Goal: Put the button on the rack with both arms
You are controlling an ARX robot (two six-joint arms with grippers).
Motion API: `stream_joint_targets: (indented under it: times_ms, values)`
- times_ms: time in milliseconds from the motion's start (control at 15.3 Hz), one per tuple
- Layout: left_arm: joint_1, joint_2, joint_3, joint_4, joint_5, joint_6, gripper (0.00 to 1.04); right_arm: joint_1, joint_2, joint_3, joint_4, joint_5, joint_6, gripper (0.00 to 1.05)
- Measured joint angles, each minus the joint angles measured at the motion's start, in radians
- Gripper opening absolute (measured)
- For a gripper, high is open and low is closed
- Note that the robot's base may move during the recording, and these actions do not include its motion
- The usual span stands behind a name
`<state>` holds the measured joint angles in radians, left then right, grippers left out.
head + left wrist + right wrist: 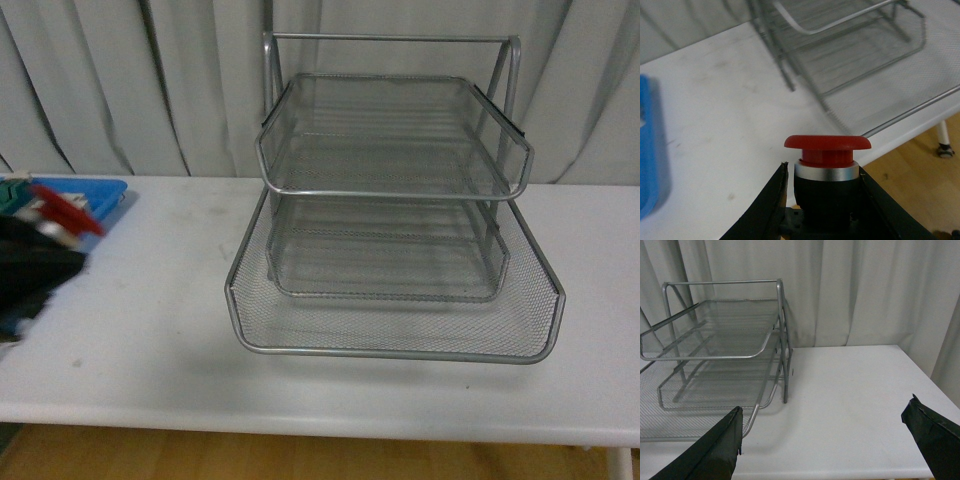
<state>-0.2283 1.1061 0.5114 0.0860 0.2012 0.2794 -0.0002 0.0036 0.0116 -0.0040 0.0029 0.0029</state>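
Note:
The button (827, 150), with a red mushroom cap, a silver ring and a black body, stands upright between the fingers of my left gripper (825, 200), which is shut on it above the white table. The silver wire-mesh rack (390, 200) stands mid-table; in the left wrist view the rack (865, 60) lies beyond the button. My left arm (35, 260) shows dark and blurred at the front view's left edge, left of the rack. My right gripper (825, 440) is open and empty over bare table, beside the rack (715, 340).
A flat blue tray (95, 190) with parts lies at the back left of the white table (150, 330); it also shows in the left wrist view (650, 150). Grey curtains hang behind. The table's front edge and wooden floor (920, 185) are close.

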Motion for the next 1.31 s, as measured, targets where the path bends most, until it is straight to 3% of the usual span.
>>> stream_joint_targets:
  times_ms: [131, 327, 850, 980, 1111, 1242, 1307]
  values:
    - [-0.131, 0.194, 0.127, 0.062, 0.02, 0.002, 0.35, 0.0, 0.0, 0.0, 0.0, 0.0, 0.0, 0.98]
    - [-0.256, 0.529, 0.372, 0.065, 0.002, -0.001, 0.35, 0.0, 0.0, 0.0, 0.0, 0.0, 0.0, 0.98]
    - [-0.293, 0.925, 0.709, 0.065, -0.138, 0.07, 0.35, 0.0, 0.0, 0.0, 0.0, 0.0, 0.0, 0.98]
    - [-0.286, 0.929, 0.709, 0.074, -0.145, 0.09, 0.57, 0.0, 0.0, 0.0, 0.0, 0.0, 0.0, 0.98]
    - [-0.277, 0.846, 0.625, 0.098, -0.077, 0.087, 0.77, 0.0, 0.0, 0.0, 0.0, 0.0, 0.0, 0.98]
    - [-0.248, 0.651, 0.462, 0.222, 0.035, 0.061, 0.99, 0.0, 0.0, 0.0, 0.0, 0.0, 0.0, 0.98]
    - [-0.221, 0.542, 0.38, 0.299, 0.065, 0.03, 0.99, 0.0, 0.0, 0.0, 0.001, 0.0, 0.0, 0.98]
